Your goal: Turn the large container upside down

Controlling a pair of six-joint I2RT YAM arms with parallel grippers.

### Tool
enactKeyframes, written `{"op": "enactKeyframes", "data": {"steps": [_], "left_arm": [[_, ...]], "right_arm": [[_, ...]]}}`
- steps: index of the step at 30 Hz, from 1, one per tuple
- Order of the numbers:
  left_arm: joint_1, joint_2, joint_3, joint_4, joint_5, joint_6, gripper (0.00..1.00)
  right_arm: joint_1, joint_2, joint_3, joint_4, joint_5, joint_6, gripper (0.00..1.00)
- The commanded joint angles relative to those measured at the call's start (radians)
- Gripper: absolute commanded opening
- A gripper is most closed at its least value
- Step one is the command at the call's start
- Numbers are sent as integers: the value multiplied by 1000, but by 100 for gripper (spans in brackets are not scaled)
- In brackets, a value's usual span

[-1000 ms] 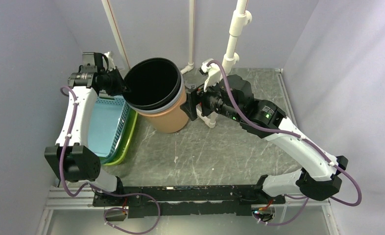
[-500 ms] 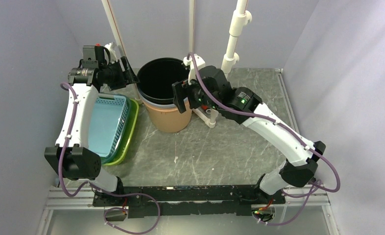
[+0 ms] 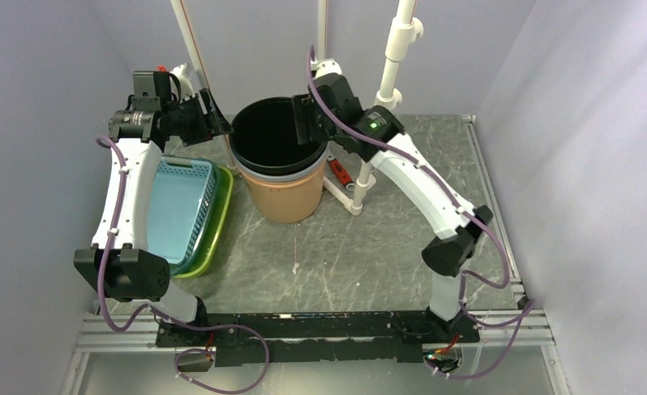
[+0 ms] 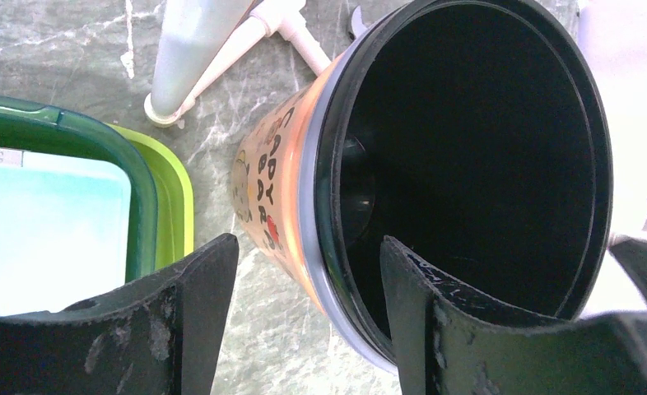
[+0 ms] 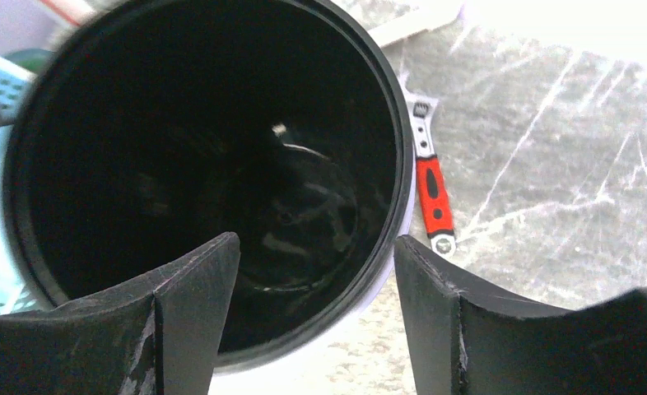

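- Left gripper [image 3: 218, 123]: jaws spread wide with nothing between them. It sits just off the rim of the bucket [image 3: 283, 196], angled in toward it.
- Right gripper [image 3: 302, 123]: also spread, pinching nothing. It hangs over the far side of the rim, looking down into the mouth.
- Honestly can't tell if any finger touches the rim.
- Bucket: right between the two grippers, upright on the table [image 3: 345, 255], mouth up. It's orange with print outside and black inside.
- Wrench [image 5: 431, 193]: red handle, lying flat below the right gripper, just beside the bucket.
- Baskets [image 3: 184, 210]: a blue one nested in a green one, below the left gripper, next to the bucket.
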Motion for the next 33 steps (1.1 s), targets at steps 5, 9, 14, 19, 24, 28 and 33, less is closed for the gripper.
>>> {"op": "enactKeyframes", "data": {"steps": [5, 9, 14, 19, 24, 28, 33], "left_arm": [[2, 17, 26, -10, 68, 18, 65], [2, 24, 20, -21, 105, 34, 61], [2, 17, 17, -22, 130, 35, 49], [2, -3, -2, -12, 161, 21, 46], [2, -36, 6, -35, 168, 3, 40], [2, -104, -20, -13, 138, -29, 50], [3, -133, -16, -23, 118, -28, 59]], "right_arm": [[-19, 94, 49, -63, 60, 41, 61], [-26, 78, 11, -27, 25, 30, 55], [-28, 92, 15, -15, -15, 8, 35], [-31, 113, 57, -48, -48, 15, 5], [-33, 38, 36, -15, -93, 41, 3], [-38, -30, -11, 34, -121, 65, 0], [-38, -66, 3, 61, -138, 85, 0]]}}
